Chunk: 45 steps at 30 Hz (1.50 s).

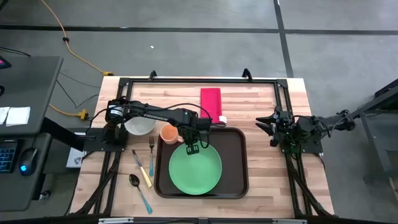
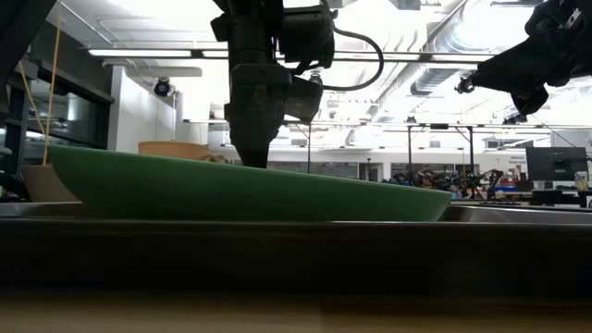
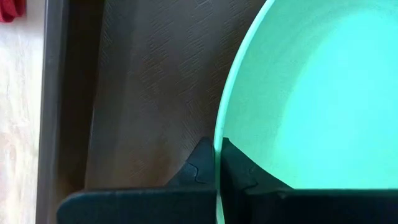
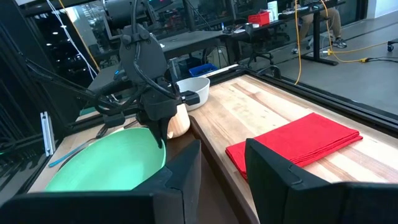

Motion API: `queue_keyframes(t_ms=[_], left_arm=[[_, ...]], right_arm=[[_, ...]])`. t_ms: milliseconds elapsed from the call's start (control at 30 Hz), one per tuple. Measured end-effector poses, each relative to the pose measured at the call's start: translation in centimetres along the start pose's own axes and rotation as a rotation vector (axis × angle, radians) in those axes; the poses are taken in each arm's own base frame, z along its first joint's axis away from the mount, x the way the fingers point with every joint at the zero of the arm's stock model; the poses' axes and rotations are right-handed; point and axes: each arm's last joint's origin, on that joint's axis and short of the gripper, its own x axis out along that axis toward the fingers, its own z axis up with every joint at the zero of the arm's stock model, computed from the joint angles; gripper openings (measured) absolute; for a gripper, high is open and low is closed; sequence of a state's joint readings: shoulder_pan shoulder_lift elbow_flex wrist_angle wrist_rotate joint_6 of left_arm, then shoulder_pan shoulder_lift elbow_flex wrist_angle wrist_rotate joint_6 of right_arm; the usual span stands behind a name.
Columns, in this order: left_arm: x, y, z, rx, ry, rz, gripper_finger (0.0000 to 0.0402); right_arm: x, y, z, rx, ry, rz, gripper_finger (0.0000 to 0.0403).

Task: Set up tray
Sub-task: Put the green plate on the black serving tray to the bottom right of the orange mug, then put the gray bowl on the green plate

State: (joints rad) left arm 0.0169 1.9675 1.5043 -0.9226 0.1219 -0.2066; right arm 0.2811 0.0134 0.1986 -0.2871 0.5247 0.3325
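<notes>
The dark brown tray (image 1: pixel 236 155) lies on the wooden table between the arms. The round green plate (image 1: pixel 196 171) fills the tray's left and middle. My left gripper (image 1: pixel 193 148) reaches in from the table's left and is shut on the plate's far rim; it also shows in the left wrist view (image 3: pixel 217 158) and the right wrist view (image 4: pixel 160 134). The plate (image 4: pixel 106 165) looks tilted there, its held side higher. My right gripper (image 1: pixel 264 126) waits open to the right of the tray, fingers apart (image 4: pixel 222 162). My left gripper pinches the green plate's far rim (image 3: pixel 219 124), one finger inside the plate and one outside over the tray floor. The fingers come from above, pointing down (image 2: pixel 254 157). The plate (image 2: pixel 259 194) sits tilted; the tray's rim hides its underside.
An orange cup (image 1: pixel 168 134) and a white bowl (image 1: pixel 140 124) stand just left of the tray's far corner. A folded red napkin (image 1: pixel 211 102) lies beyond the tray. A fork (image 1: pixel 151 155), a yellow-handled knife (image 1: pixel 142 169) and a spoon (image 1: pixel 140 190) lie left of the tray.
</notes>
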Motion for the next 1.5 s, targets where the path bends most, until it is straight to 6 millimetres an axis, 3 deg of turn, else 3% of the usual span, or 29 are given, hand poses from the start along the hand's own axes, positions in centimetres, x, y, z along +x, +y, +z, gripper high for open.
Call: queue_keyframes(t_ms=[500,1233,1500], left_arm=[[0.0,0.0,0.0,-0.007,-0.001,-0.015,0.0077],[0.0,-0.1,0.1,-0.015,-0.003,-0.022,0.0081],[-2.0,-0.5,1.6,0.020,-0.089,-0.012,0.0081]], right_arm=[[0.0,0.0,0.0,0.000,0.000,0.000,0.0103],[0.0,0.0,0.0,0.000,0.001,0.000,0.0103],[0.0,0.0,0.0,0.000,0.001,0.000,0.0103]])
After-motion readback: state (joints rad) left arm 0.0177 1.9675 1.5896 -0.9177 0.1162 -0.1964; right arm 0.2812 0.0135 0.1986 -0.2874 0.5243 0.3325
